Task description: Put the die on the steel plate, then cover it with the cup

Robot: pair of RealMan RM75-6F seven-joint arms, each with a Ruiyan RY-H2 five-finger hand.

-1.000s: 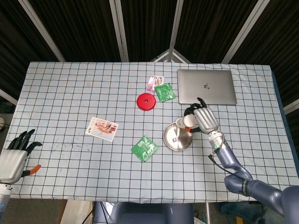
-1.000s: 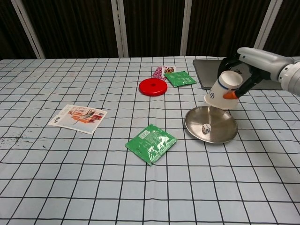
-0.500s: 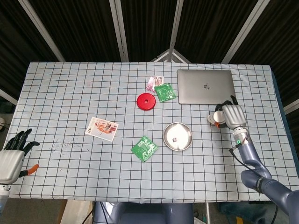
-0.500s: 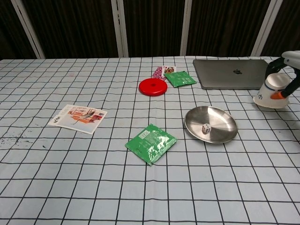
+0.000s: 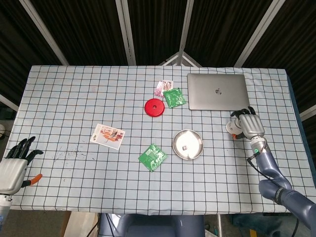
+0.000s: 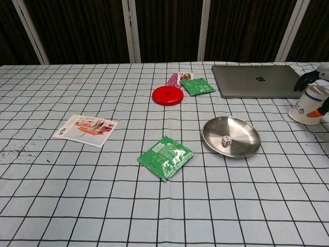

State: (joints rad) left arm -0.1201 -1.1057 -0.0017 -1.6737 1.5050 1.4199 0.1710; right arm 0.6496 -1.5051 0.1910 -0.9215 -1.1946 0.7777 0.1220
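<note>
Left robot hand (image 5: 14, 165): idle at the desk's (image 5: 69, 98) left edge, fingers apart, holding nothing.
Die (image 6: 225, 141): lying in the steel plate (image 6: 245, 131); step 1 looks done.
Cup (image 6: 307, 104): inverted, in the right robot hand's (image 5: 248, 125) grip, well right of the plate.
Change: 1 second ago the cup hung just over the plate; it has swung away, so covering remains undone.

The small white die (image 6: 225, 141) sits in the shiny round steel plate (image 6: 241, 146). The white cup (image 6: 307, 105) is upside down, far right.
</note>
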